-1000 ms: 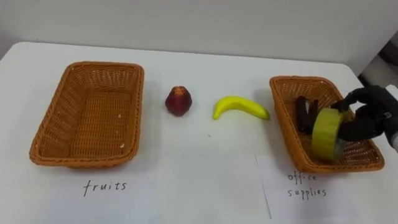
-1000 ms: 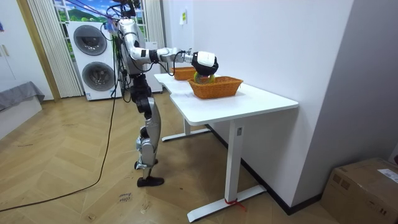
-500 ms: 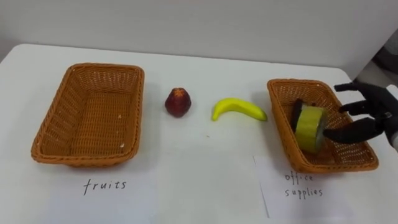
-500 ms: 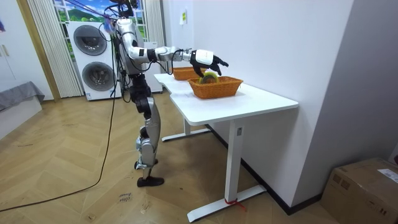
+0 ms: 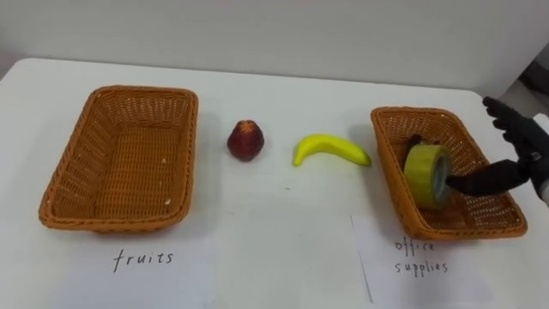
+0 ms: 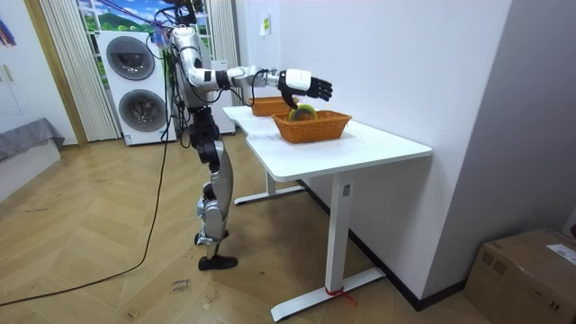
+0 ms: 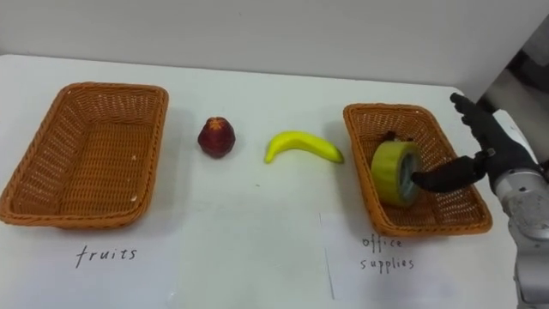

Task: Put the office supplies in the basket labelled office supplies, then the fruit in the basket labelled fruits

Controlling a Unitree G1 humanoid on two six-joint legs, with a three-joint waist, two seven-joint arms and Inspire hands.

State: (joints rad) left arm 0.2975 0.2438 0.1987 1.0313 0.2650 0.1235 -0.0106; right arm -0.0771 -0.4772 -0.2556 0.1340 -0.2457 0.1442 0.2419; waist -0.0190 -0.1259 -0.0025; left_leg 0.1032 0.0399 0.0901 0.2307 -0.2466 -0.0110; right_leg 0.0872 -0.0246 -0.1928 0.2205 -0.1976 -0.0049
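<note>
Yellow tape point(image 5: 426, 175) beside spread fingers point(image 5: 485, 177)

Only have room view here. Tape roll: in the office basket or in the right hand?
Observer: In the basket. The yellow tape roll sits on its edge inside the office supplies basket. The right hand is open over it, fingers straight, holding nothing.
Operator: Any fruit sorted?
Observer: None. The banana and the red fruit lie on the table between the two baskets.
Operator: Fruits basket?
Observer: The fruits basket holds nothing; it sits to the robot's left of the red fruit.
</note>
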